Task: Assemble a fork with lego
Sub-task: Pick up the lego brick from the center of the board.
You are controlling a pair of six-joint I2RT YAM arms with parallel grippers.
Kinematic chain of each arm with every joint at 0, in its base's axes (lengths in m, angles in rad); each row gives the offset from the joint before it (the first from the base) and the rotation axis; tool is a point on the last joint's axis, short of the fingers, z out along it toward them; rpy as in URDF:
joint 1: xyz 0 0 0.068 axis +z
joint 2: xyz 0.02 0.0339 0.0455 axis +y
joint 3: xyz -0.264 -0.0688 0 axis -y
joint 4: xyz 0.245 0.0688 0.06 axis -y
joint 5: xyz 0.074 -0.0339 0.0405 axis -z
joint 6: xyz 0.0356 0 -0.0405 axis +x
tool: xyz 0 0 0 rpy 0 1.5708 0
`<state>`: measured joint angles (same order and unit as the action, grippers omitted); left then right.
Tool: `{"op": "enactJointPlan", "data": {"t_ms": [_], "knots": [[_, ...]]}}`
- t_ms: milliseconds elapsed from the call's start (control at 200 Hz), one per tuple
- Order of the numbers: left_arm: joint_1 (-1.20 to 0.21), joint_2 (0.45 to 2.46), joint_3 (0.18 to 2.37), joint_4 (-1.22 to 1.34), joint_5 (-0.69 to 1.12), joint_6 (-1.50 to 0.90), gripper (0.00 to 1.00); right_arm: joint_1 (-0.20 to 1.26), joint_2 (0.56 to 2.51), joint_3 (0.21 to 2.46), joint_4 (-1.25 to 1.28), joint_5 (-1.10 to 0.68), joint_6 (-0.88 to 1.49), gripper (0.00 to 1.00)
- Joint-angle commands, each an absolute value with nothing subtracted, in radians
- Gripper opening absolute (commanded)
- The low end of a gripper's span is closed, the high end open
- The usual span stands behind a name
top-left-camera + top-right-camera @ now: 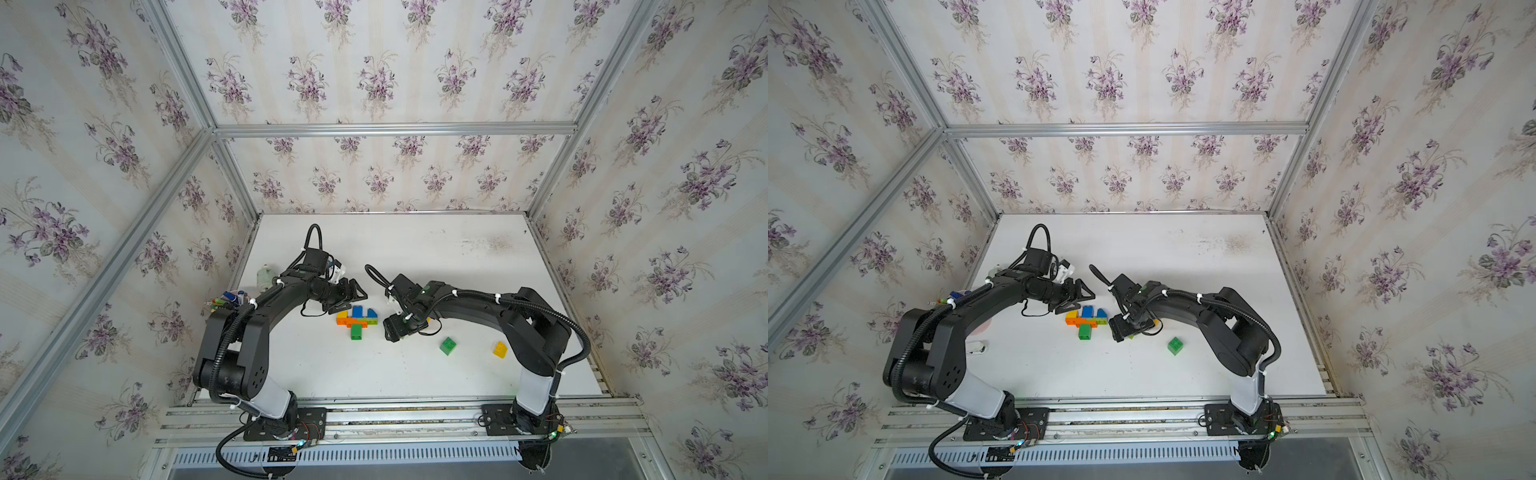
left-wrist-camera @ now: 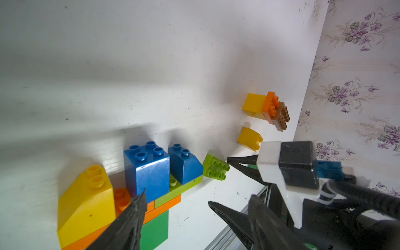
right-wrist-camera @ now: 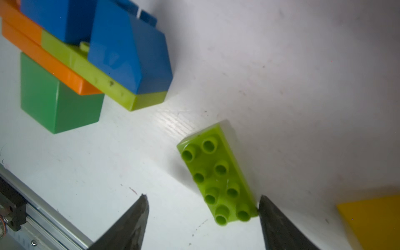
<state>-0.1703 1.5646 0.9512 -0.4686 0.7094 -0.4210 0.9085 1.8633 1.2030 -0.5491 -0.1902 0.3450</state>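
Since flat lime-green studded plastic plate point(image 3: 217, 179) lies loose beside half-built multicoloured brick fork point(image 1: 356, 321), my right gripper point(image 3: 202, 218) straddles it, jaws apart, one tip touching; left gripper point(image 2: 194, 207) apart, empty, beside fork.

The setting is a robot test cell in a lab, not a home: aluminium frame profiles point(image 1: 390, 129) enclose the workspace, and flat panels of violet-flower wallpaper point(image 1: 374, 79) fill the upper frame as a staged backdrop. A white tabletop point(image 1: 415, 374) occupies the lower centre. Along the bottom edge, slotted aluminium rails point(image 1: 395, 415) carry two bolted arm bases point(image 1: 286, 424), with exposed wiring.
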Motion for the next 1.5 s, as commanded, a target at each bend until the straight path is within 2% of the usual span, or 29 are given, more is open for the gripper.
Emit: {"op": "enactJointPlan", "data": {"t_ms": [0,220,380,1304,1499], "knots": [[-0.17,1.551,0.943,-0.466,0.701,-0.428,0.76,0.928,1.849,1.218,-0.577,-0.125,0.364,0.76],[-0.17,1.54,0.925,-0.461,0.701,-0.43,0.76,0.934,1.883,1.292,-0.689,0.003,0.33,0.64],[-0.17,1.549,0.928,-0.456,0.702,-0.431,0.76,0.94,1.915,1.322,-0.716,0.01,0.328,0.58],[-0.166,1.57,0.919,-0.437,0.709,-0.429,0.77,0.987,2.002,1.37,-0.761,0.057,0.342,0.46],[-0.158,1.569,0.91,-0.439,0.703,-0.43,0.77,0.99,2.008,1.371,-0.761,0.05,0.348,0.37]]}}
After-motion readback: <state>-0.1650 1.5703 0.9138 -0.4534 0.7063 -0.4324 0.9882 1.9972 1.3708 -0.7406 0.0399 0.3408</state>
